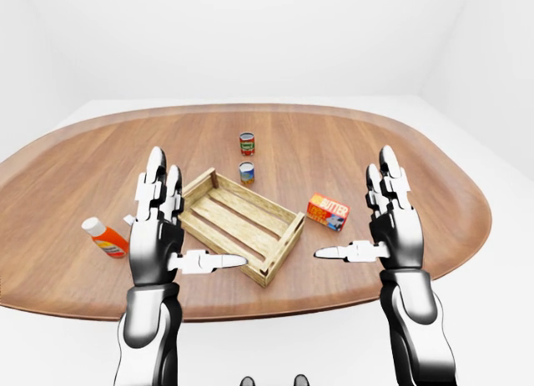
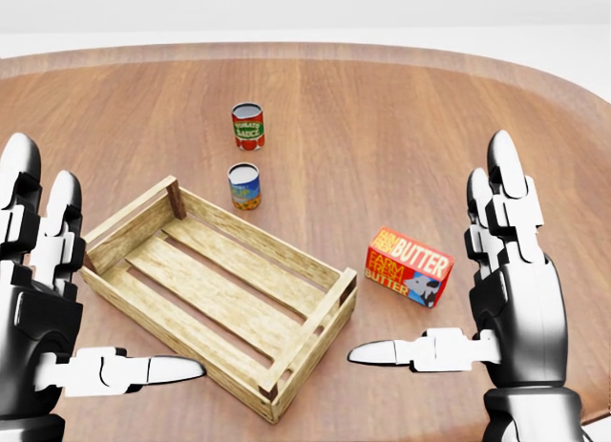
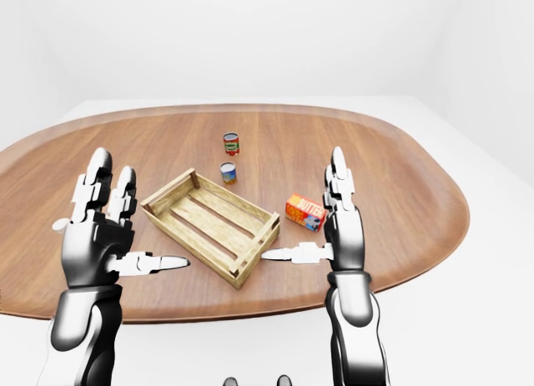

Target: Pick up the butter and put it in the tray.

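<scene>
Nearest the desk's [image 2: 401, 108] near edge, both hands are raised with fingers spread and thumbs pointing inward, and neither holds anything. The left hand [image 2: 48, 299] stands by the tray's left end; the right hand [image 2: 496, 299] stands toward the desk's right side, well clear of the wood.

Just past the right hand's thumb lies the butter [image 2: 409, 267], a red and orange box flat on the desk, its long axis running roughly left to right with a slight tilt (the printed face is up). It sits beside the right end of the tray [image 2: 143, 213], apart from it and not touching. The butter lies ahead and slightly left of the right hand, so that hand is plainly the nearer one; the left would have to cross the tray.

A bottle [image 1: 104, 237] lies toward the desk's left edge. Farther off, toward the middle, stand two cans [image 2: 244, 186].
</scene>
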Tool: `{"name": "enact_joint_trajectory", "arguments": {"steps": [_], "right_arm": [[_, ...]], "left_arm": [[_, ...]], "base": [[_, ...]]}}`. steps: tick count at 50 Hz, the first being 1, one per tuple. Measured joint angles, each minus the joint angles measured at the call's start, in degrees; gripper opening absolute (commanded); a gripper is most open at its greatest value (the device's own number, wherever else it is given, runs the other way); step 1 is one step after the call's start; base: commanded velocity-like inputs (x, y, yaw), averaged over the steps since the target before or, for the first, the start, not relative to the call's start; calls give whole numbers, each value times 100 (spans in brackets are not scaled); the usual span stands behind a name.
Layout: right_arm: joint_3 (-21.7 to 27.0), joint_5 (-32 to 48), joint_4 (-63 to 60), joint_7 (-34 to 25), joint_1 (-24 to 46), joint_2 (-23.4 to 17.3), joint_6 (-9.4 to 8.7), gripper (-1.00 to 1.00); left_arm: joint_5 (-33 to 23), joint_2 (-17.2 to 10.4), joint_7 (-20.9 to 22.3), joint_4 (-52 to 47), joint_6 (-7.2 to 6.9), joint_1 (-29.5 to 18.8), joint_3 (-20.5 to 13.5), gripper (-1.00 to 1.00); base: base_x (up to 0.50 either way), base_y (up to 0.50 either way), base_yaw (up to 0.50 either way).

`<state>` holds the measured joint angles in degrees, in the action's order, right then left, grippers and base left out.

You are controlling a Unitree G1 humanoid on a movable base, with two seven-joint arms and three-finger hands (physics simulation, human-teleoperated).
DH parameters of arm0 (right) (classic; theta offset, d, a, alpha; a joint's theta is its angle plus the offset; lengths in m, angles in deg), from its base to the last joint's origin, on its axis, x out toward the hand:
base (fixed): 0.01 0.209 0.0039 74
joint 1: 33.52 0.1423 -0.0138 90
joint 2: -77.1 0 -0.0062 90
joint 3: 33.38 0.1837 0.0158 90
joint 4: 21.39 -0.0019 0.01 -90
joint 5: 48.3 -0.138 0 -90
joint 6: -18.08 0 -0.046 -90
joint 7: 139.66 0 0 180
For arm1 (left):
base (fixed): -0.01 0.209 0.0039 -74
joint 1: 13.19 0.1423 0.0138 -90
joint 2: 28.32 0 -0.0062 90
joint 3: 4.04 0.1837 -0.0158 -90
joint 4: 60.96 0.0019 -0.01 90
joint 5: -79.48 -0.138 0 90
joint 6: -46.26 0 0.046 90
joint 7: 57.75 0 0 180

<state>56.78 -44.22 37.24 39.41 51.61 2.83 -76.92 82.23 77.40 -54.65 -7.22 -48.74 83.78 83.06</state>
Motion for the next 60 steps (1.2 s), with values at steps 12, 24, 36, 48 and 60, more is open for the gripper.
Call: {"name": "enact_joint_trajectory", "arguments": {"steps": [12, 24, 36, 48, 60], "right_arm": [[-20, 14, 2, -7, -4, -1, 0, 100], [-47, 50, 0, -26, 1, -4, 0, 100], [-53, 86, 18, -54, -25, -9, 0, 100], [-3, 215, -29, -117, -32, -45, 0, 100], [150, 942, -578, -410, -59, -189, 0, 100]], "left_arm": [[9, -2, 4, -19, 0, -4, -22, 100], [19, -1, 8, -30, 0, -22, -41, 100], [23, 0, 9, -44, 0, -8, -54, 100], [13, 1, 9, -41, 0, -2, -41, 100], [2, 1, 19, -37, 0, 19, -28, 100]], "base": [[50, 0, 0], [32, 0, 0], [0, 0, 0], [0, 0, 0], [0, 0, 0]]}}
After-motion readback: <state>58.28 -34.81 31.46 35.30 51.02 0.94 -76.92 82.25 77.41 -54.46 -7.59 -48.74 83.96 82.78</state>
